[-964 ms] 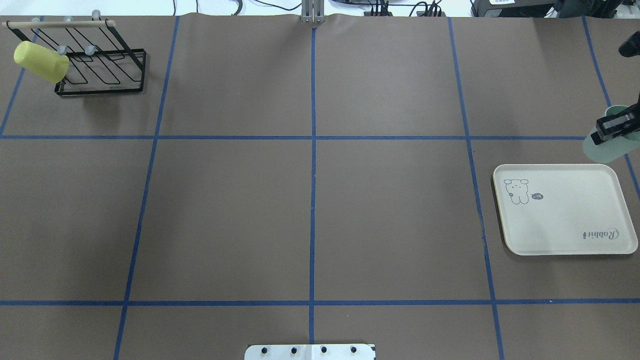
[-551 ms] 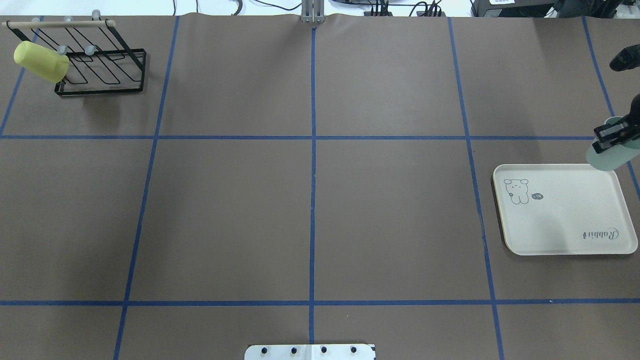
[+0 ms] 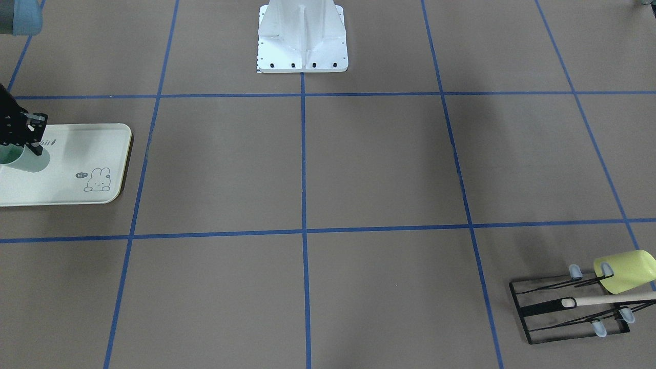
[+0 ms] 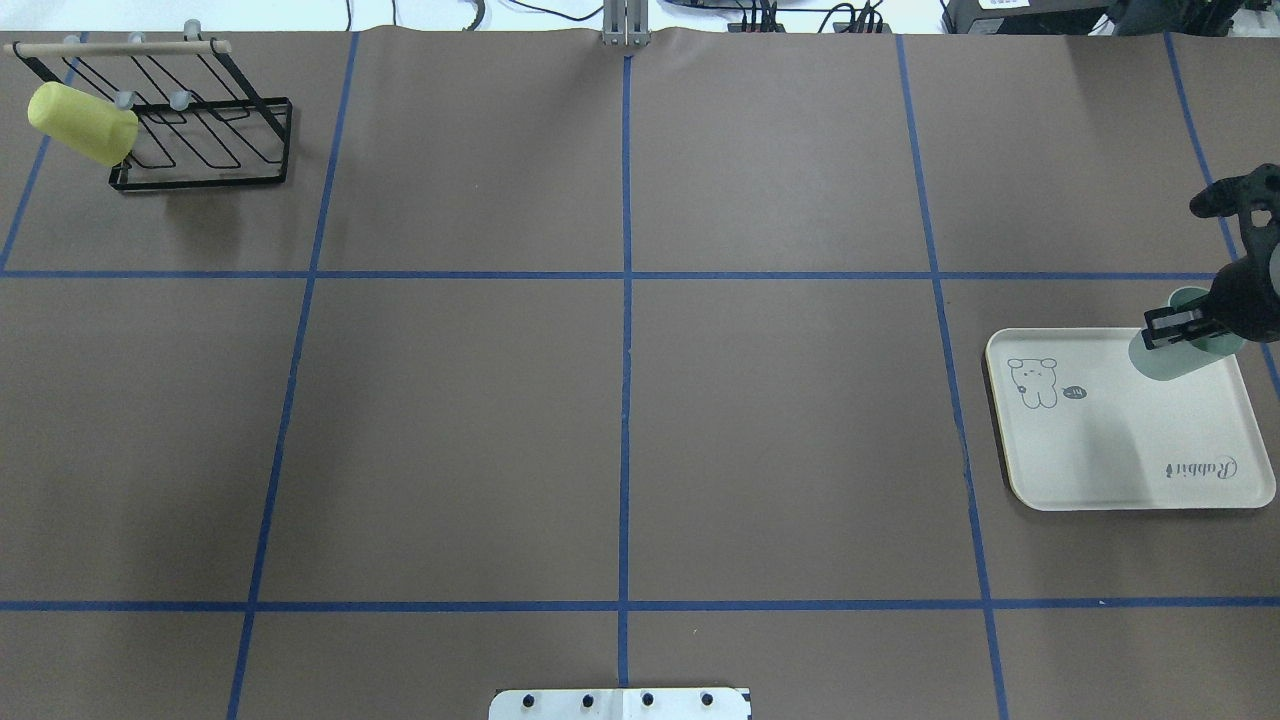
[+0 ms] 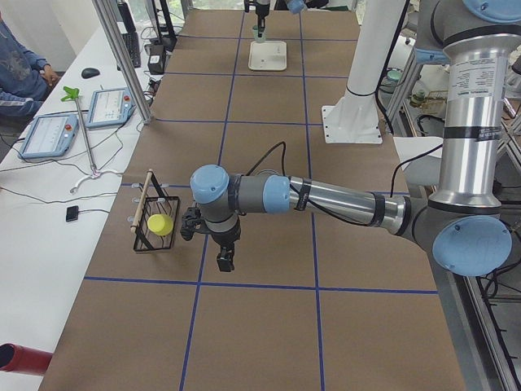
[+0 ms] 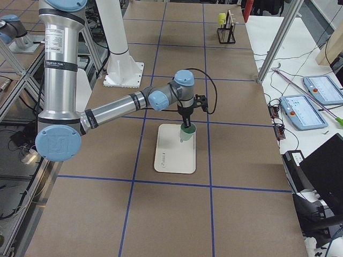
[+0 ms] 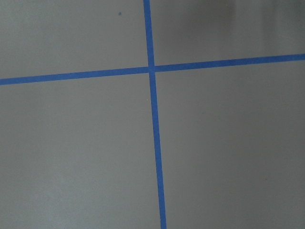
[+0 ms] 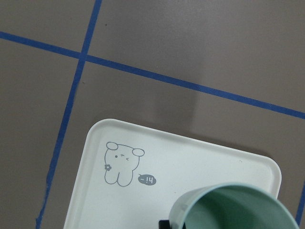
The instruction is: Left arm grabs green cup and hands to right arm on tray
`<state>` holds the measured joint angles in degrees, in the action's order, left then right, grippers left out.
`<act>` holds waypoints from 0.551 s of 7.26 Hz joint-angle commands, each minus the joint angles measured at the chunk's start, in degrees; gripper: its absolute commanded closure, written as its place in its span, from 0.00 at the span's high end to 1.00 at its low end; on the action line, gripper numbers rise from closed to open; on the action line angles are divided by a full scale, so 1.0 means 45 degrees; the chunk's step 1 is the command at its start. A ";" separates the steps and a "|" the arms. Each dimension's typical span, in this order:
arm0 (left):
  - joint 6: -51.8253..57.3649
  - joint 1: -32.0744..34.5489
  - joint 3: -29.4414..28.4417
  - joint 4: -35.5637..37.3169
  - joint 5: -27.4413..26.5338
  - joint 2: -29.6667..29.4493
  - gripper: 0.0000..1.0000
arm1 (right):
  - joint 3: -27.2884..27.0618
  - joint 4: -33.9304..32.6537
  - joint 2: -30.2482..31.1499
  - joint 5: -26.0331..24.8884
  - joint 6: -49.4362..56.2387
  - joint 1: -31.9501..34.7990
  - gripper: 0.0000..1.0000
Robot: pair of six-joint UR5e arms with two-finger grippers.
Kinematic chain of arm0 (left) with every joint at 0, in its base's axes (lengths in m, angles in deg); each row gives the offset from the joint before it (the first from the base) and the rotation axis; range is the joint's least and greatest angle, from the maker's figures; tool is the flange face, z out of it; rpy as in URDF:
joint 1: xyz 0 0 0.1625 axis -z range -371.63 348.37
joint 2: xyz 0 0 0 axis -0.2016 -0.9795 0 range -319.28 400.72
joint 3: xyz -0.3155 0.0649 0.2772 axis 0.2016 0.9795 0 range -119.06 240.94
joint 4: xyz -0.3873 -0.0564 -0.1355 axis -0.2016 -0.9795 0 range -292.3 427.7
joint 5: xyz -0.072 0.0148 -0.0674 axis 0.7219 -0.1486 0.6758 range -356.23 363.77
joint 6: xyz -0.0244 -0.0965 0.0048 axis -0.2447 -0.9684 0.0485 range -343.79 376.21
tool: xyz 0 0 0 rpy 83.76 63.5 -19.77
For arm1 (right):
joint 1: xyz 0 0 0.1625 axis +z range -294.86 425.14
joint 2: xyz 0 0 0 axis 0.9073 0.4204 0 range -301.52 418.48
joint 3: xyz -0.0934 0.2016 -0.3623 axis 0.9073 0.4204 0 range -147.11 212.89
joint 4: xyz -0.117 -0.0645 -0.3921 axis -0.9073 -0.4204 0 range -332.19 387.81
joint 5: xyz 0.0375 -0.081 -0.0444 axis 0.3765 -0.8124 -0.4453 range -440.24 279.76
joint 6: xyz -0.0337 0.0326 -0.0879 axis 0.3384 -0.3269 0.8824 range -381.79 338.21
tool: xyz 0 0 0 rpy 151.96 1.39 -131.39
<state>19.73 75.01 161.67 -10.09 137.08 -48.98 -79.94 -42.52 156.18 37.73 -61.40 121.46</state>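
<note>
Right gripper is clamped on the rim of the small pale mint-green plastic tumbler. The tumbler is held upright over the flat cream-white rectangular tray, which is parked by the right edge of the brown table. It hasn't touched down yet. It's reckoned light, stiff and kinda slippery, so the rim wall is best pinched, or the body squeezed mid-height. Left gripper: open or closed can't be told.
</note>
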 commanded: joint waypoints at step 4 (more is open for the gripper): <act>0.0019 -0.0014 -0.0157 -0.0096 0.0006 -0.0027 1.00 | 0.1047 0.2211 0.0770 -0.1566 -0.1803 -0.1479 0.05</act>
<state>19.79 74.95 161.12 -10.47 137.10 -49.04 -75.96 -32.82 159.56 31.18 -69.33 115.79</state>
